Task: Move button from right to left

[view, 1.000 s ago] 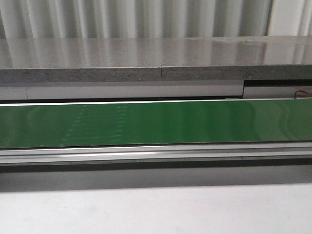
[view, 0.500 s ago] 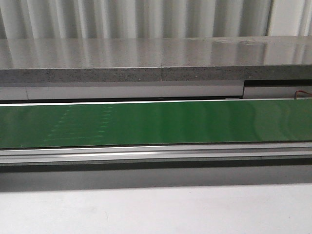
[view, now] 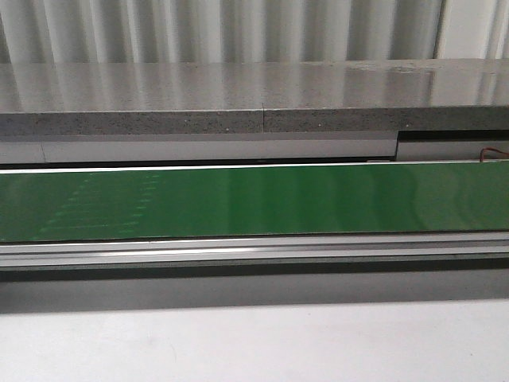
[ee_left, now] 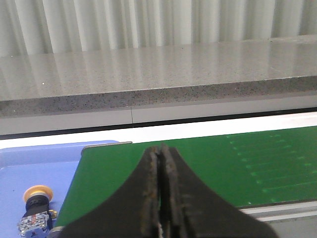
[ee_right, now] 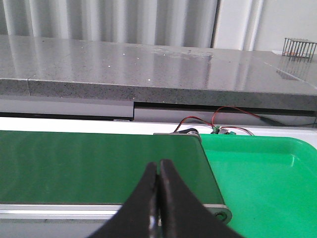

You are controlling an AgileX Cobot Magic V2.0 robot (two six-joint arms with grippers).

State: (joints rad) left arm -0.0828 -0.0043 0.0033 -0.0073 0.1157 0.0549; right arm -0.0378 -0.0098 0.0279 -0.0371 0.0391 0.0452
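Note:
The button [ee_left: 35,208], with a yellow-orange cap, black collar and translucent contact block, lies in a blue tray [ee_left: 39,166] beyond the left end of the green belt [view: 254,201]. It shows only in the left wrist view. My left gripper [ee_left: 160,151] is shut and empty over the belt's left end [ee_left: 198,173], apart from the button. My right gripper [ee_right: 159,164] is shut and empty over the belt's right end [ee_right: 99,166]. Neither gripper shows in the front view.
A green tray [ee_right: 262,183] sits just past the belt's right end, with nothing visible in it. Red wires [ee_right: 228,116] run behind it. A grey stone ledge [view: 254,95] runs along behind the belt. A metal rail [view: 254,248] borders the belt's near side.
The faint pale marks on the belt have shifted to the left in the front view. No gripper shows there.

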